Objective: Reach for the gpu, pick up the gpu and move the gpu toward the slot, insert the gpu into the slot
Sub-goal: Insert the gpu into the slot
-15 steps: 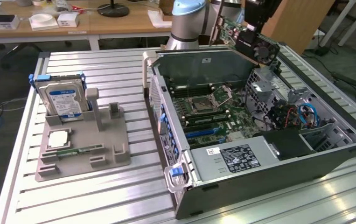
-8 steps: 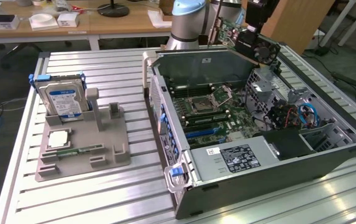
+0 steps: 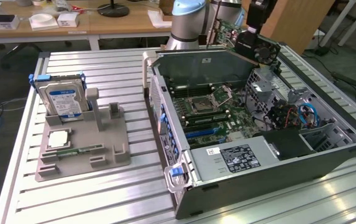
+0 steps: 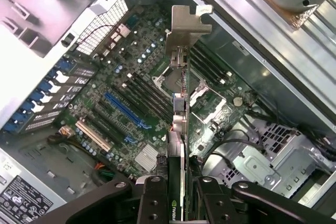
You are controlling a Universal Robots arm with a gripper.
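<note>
Two containers stand on the slatted metal surface: a grey holder at the exterior view's left and an open computer case at its right.

1. Holder contents: a hard drive with a blue label, upright in the far compartment; a square processor chip, flat in a recess nearer the front; a green memory stick, on edge just in front of the chip.
2. Case contents: a motherboard with a silver processor socket towards the far side; a labelled power supply at the near end; blue cables at the exterior view's right. The slot, a long blue strip, lies on the board between socket and power supply, with nothing seated in it.
3. Gripper: the fingers are clamped on either side of the gpu. The card hangs in the air above the far end of the case, well apart from the slot, with its metal bracket at the end away from the fingers.

Limits of observation: the wrist view presents the card edge-on, so its faces cannot be read. The arm is cut off by the picture edge. The case wall hides part of the board in the exterior view.
</note>
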